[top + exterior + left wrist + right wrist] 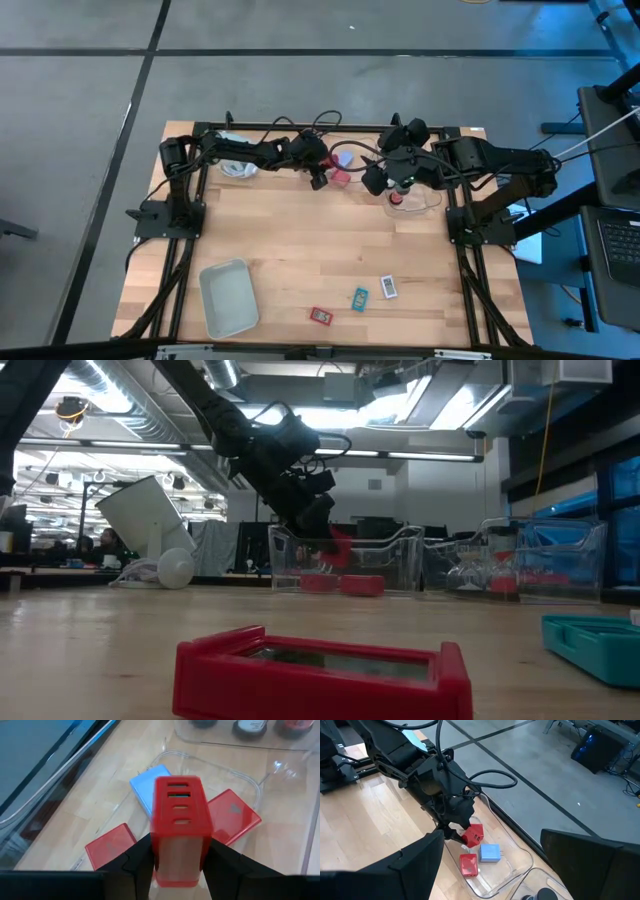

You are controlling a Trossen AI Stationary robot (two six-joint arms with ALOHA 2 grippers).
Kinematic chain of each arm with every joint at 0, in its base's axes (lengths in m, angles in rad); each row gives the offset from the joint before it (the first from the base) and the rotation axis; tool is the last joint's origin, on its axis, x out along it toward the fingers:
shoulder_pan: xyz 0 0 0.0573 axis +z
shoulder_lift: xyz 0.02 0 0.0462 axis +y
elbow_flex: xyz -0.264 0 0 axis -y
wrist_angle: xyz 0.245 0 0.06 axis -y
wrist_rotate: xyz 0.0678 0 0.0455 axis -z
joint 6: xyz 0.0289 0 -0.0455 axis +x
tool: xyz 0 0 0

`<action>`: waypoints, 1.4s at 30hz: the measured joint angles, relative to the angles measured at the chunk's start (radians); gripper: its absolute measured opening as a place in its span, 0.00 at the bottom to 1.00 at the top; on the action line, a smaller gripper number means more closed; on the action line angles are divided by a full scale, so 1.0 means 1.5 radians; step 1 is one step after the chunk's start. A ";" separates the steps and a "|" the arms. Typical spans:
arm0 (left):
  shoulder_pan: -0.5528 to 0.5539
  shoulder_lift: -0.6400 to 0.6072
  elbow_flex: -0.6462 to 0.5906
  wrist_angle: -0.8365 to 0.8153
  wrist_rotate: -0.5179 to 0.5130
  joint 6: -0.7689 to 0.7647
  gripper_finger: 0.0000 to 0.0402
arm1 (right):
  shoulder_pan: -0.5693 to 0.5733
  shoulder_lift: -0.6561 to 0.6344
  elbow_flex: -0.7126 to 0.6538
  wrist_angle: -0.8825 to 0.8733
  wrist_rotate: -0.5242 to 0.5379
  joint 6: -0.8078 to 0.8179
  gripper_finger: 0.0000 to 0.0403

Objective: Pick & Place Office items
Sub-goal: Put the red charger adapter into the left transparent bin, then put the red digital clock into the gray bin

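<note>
Now the left tool [177, 870] is pinching a red block [179, 827] over the clear bin [260, 800] at the bench's far middle, above another red block [111, 847] and a pale blue block [150, 787]. Releasing off-centre risks it bouncing out. The right tool [392, 180] is waiting spread nearby.

Wooden counter [320, 250] fills mid-frame: grey-white bin [229, 297] lower left, 3 flat cards lower centre, red [321, 315], teal [359, 298], white [389, 288]; clear bins [415, 196] sit at the upper edge.
</note>
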 joint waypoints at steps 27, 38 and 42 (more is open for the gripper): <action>-0.099 -0.252 0.051 -0.272 0.049 -0.033 0.53 | 0.053 0.000 0.000 -0.088 -0.140 0.123 0.83; -0.329 -0.323 0.051 -0.356 0.073 -0.037 0.53 | 0.179 -0.001 -0.088 -0.093 -0.141 0.234 0.83; -0.422 -0.297 0.051 -0.317 0.046 -0.047 0.54 | 0.214 -0.001 -0.137 -0.089 -0.151 0.297 0.83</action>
